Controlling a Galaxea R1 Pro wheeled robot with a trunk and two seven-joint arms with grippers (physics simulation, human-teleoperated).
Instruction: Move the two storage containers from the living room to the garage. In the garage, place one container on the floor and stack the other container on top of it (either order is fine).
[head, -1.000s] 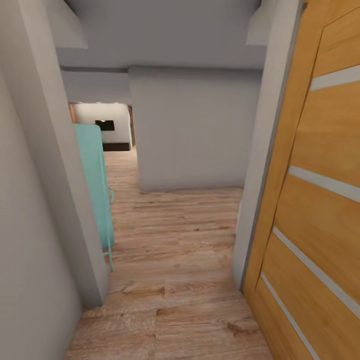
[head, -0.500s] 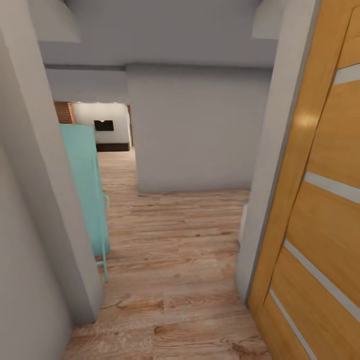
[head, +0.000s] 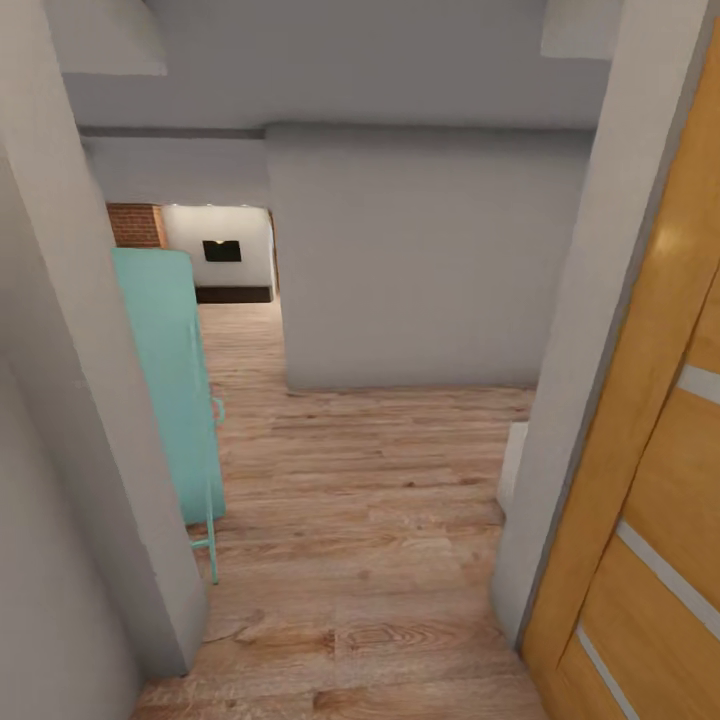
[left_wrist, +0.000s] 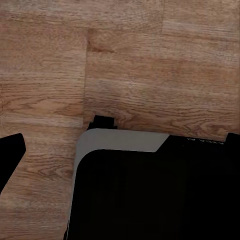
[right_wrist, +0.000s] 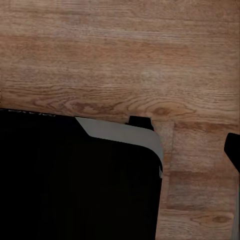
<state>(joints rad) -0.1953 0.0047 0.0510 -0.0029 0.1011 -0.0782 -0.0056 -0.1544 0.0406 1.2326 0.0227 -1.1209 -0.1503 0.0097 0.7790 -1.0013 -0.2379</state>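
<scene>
Robot sits in a doorway facing a hallway with light wood plank flooring (head: 360, 520). Grey door jamb (head: 90, 420) on the left, honey-coloured wooden door with pale horizontal inlay strips (head: 650, 480) on the right, swung open against its grey frame post (head: 590, 330). A turquoise flat panel with a thin tubular leg frame stands just beyond the left jamb, against the hallway's left side. Straight ahead, a plain grey wall block (head: 420, 260). Past its left edge an opening leads to the living room (head: 215, 255): red brick (head: 135, 226), a black wall TV (head: 221, 251) on a white wall, a dark low bench (head: 232, 294) beneath it.

Orange-red storage containers: not in any frame.

Both wrist cameras look straight down at plank floor (left_wrist: 120, 65) (right_wrist: 120, 60), each partly blocked by the robot's black base with a grey bevelled corner (left_wrist: 120, 145) (right_wrist: 125, 135). Finger state, either gripper: cannot tell.
</scene>
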